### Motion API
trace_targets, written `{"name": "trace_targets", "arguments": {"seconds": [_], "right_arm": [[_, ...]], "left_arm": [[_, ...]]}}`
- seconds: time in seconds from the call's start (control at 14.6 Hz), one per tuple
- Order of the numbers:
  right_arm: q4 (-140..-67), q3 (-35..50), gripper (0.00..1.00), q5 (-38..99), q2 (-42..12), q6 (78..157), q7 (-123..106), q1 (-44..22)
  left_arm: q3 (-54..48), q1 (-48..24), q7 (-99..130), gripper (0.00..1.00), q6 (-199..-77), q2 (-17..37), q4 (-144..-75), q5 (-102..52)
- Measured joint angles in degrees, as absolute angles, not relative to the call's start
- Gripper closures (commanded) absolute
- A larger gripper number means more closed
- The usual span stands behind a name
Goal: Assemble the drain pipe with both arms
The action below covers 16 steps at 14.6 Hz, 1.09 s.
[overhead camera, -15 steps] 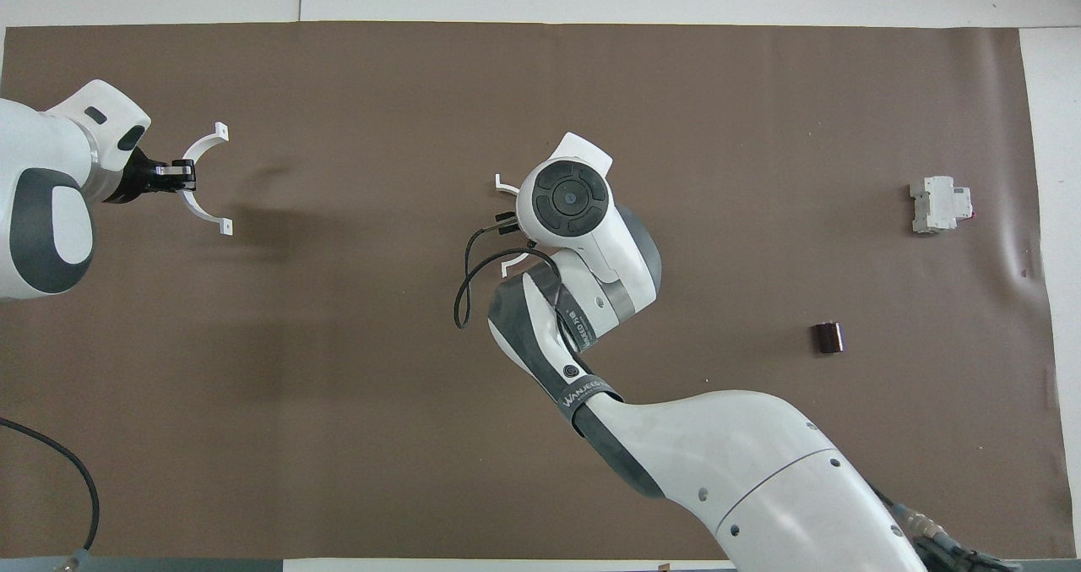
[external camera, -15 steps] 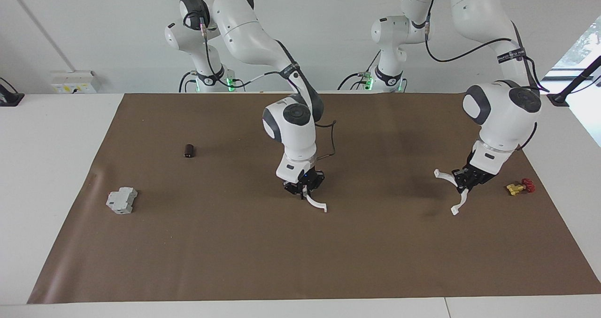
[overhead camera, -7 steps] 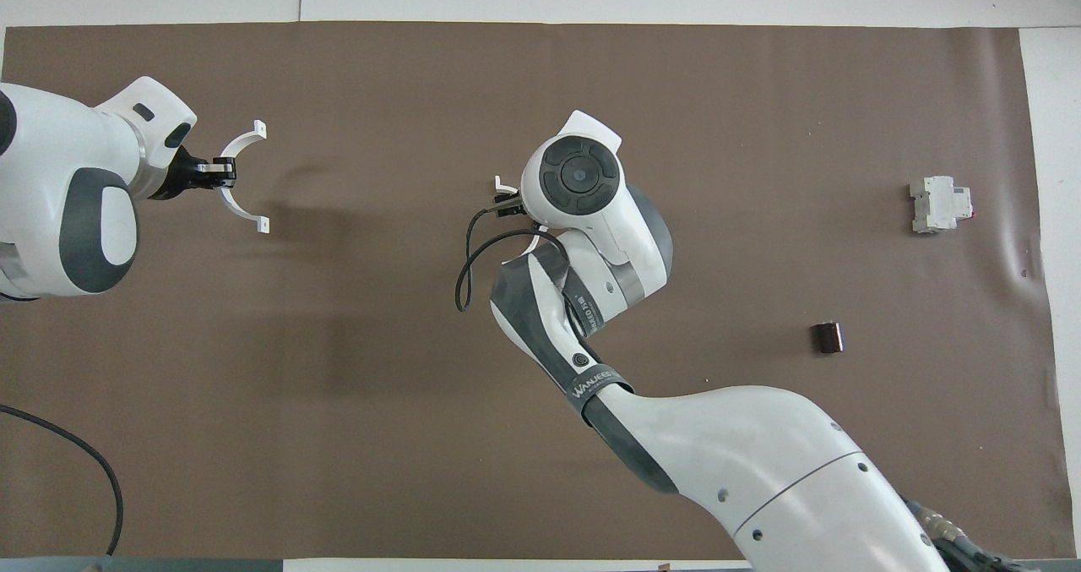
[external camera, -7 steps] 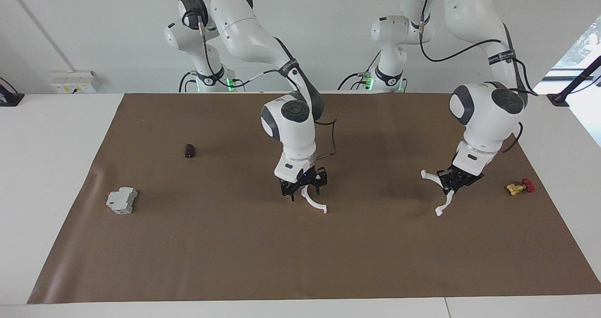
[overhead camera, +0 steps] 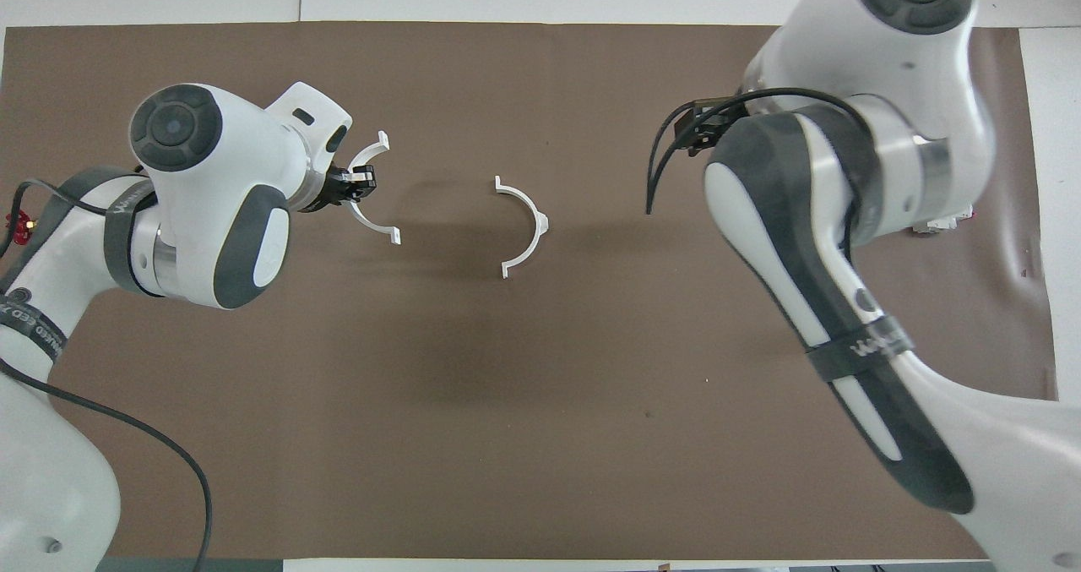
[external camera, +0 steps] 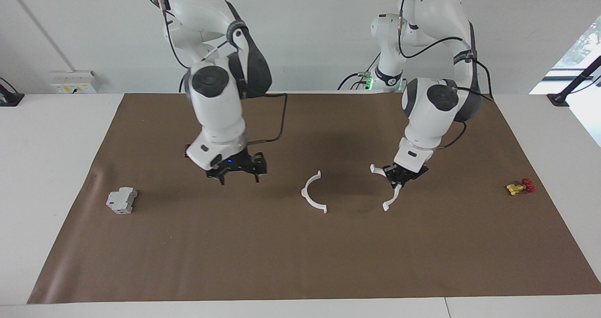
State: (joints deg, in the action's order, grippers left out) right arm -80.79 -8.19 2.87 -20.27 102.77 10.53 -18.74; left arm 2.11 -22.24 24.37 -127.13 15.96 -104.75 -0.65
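The drain pipe is in two white half-rings. One half-ring lies free on the brown mat near the middle; it also shows in the overhead view. My left gripper is shut on the other half-ring and holds it low over the mat, beside the free one and apart from it, toward the left arm's end. The overhead view shows this gripper and its half-ring with the two open sides facing each other. My right gripper is open and empty, raised over the mat toward the right arm's end; in the overhead view the arm partly covers it.
A grey boxy block sits on the mat at the right arm's end, mostly covered by the right arm in the overhead view. A small yellow-and-red valve sits at the left arm's end. The brown mat covers the table.
My right gripper has let go of its half-ring on the mat, opened, risen and swung toward the right arm's end. My left gripper has carried its half-ring toward the middle.
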Motion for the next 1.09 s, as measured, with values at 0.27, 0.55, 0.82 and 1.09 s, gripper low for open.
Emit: {"name": "trace_targets", "arguments": {"seconds": [0.27,0.55,0.82,1.09], "right_arm": [[-80.8,-8.2,0.00,2.9,-13.1,93.4,4.6,-9.4],[-81.1,-8.2,0.00,2.6,-8.9,86.5,3.8,-6.1],[-83.6,-8.2,0.00,1.3,-7.5,85.8,2.4,-5.6],[-88.9,-7.7,0.00,1.1,-4.2,88.5,2.4,-5.7]], "left_arm": [[2.1,-28.6,37.0,1.00,-126.5,22.9,-98.5,5.7],[2.1,-30.4,38.1,1.00,-127.3,25.9,-97.7,7.7],[2.1,-31.7,38.6,1.00,-129.6,26.7,-98.7,7.8],[2.1,-33.2,38.8,1.00,-132.5,26.8,-101.9,7.8]]}}
